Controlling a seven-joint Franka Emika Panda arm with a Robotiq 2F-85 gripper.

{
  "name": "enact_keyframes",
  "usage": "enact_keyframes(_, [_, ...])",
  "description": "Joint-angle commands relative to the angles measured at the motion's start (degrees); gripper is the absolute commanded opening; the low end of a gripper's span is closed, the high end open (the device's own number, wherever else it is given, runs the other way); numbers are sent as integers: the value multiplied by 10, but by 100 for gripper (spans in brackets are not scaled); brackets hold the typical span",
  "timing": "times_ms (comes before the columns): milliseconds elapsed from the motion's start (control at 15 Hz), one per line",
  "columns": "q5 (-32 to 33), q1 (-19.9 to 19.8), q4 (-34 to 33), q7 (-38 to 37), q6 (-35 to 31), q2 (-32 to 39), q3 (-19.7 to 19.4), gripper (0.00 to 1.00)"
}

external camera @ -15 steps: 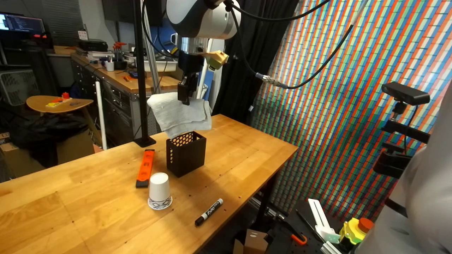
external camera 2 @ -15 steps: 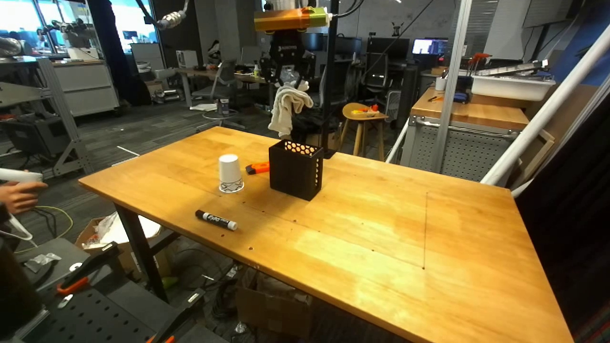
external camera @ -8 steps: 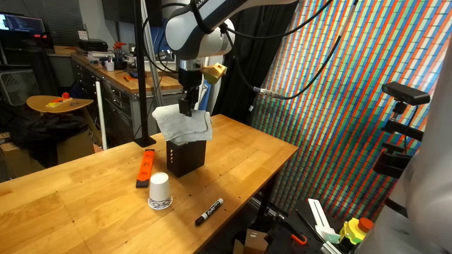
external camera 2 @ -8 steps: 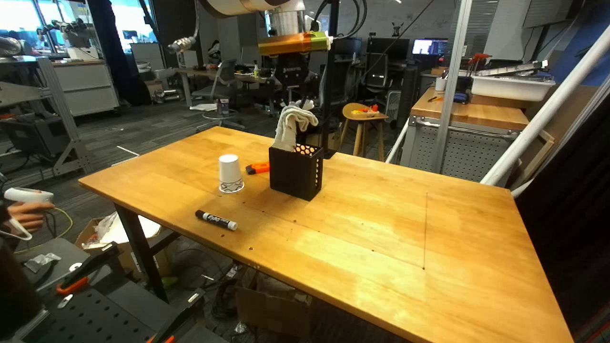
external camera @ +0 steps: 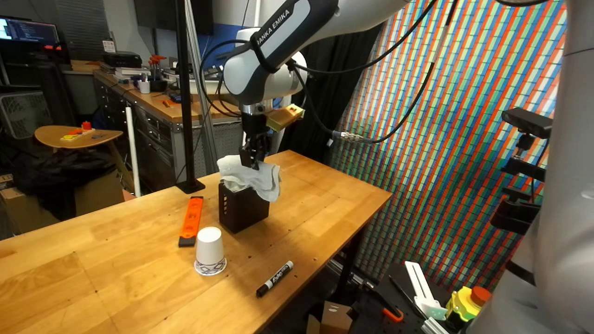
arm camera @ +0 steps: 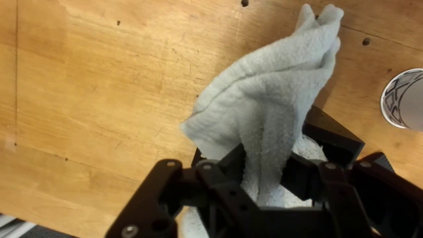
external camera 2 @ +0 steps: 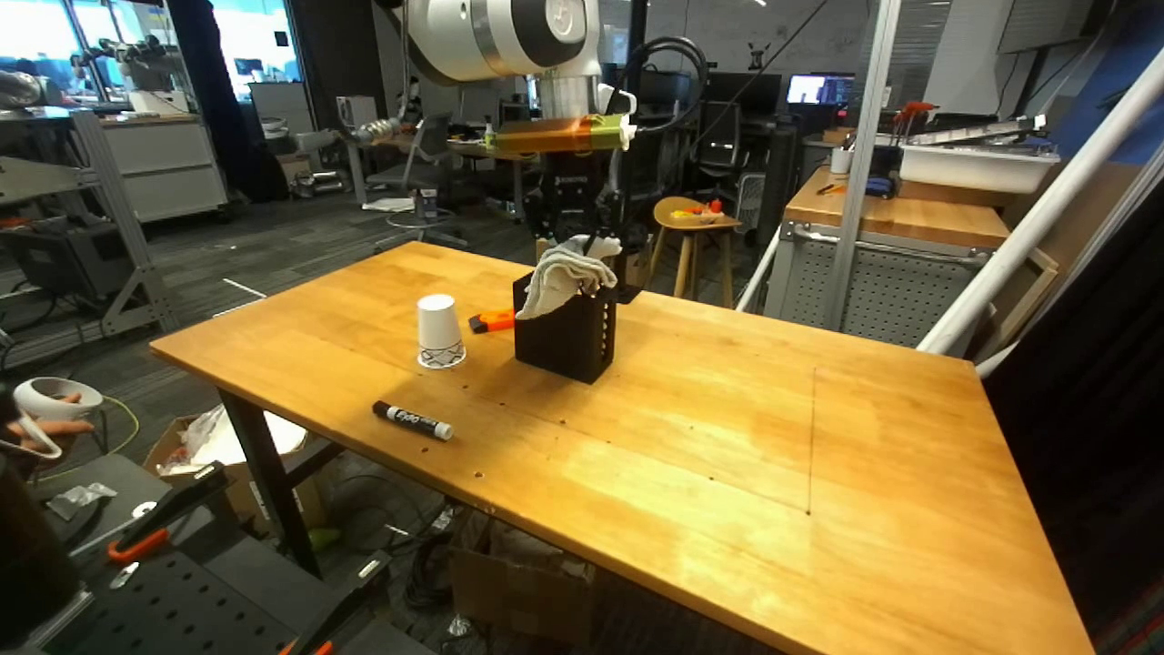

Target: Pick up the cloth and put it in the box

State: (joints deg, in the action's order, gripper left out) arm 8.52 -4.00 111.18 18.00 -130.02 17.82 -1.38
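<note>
Wrist view: my fingers (arm camera: 299, 175) are clamped on the cloth (arm camera: 274, 89); its long free lobe runs away from them, up-right, past a wall of the box (arm camera: 343, 142), over the bench (arm camera: 99, 99). In an exterior view: cloth (external camera: 250, 178) sits across the box mouth. In an exterior view: lobe droops outside the wall on the marker (external camera 2: 414, 421) side. I'd shift it inward before letting go.

in an exterior view we look aslant down along the table (external camera: 130, 250), a pale arm column (external camera: 573, 139) close at the right edge. in an exterior view we look down across it toward a gray chair (external camera 2: 431, 150). both exterior views share the box (external camera 2: 556, 338) and marker (external camera 2: 412, 420). in the wrist view we face down, closest, over the cloth (arm camera: 271, 89).
</note>
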Motion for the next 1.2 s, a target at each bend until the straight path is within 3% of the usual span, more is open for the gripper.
enact_keyframes(0, [-28, 4, -11, -39, 16, 17, 7, 5])
enact_keyframes(467, [-66, 13, -20, -60, 10, 37, 25, 5])
enact_keyframes(1133, [-57, 5, -47, -84, 1, 70, 4, 5])
